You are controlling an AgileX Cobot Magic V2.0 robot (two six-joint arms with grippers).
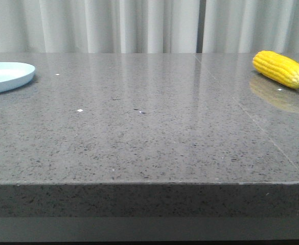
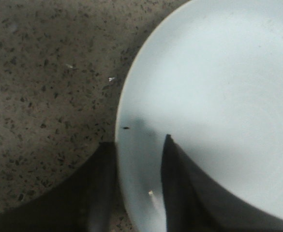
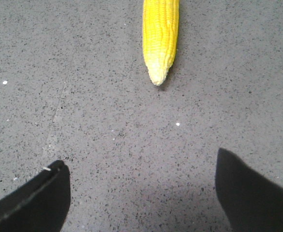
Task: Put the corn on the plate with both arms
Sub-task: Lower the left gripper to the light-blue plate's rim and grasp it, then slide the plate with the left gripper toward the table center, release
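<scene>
The right pincer (image 3: 141, 193) stands wide open and holds nothing; in the right wrist view its two black tips frame a bare patch of the grey speckled tabletop (image 3: 107, 121), and the corn (image 3: 159, 38) lies ahead of the gap, not touching either tip, with its pale pointed end turned toward the pincer. The left pincer (image 2: 139, 186) is narrow, its two dark tips standing on either side of the rim of the plate (image 2: 218, 96), one over the tabletop and one over the plate; whether they already pinch the rim I cannot tell.

In the front view the corn (image 1: 282, 69) rests on its side at the far right of the tabletop, and the pale-blue plate (image 1: 6, 75) sits at the far left, well apart from it. Neither arm shows in that view.

I judge the cob to be stiff and moderately light, but round and smooth, so it may roll or slip. The thick middle, gripped across its width, seems safer than the tapering end. The plate looks rigid and shallow; its thin rim gives little hold
</scene>
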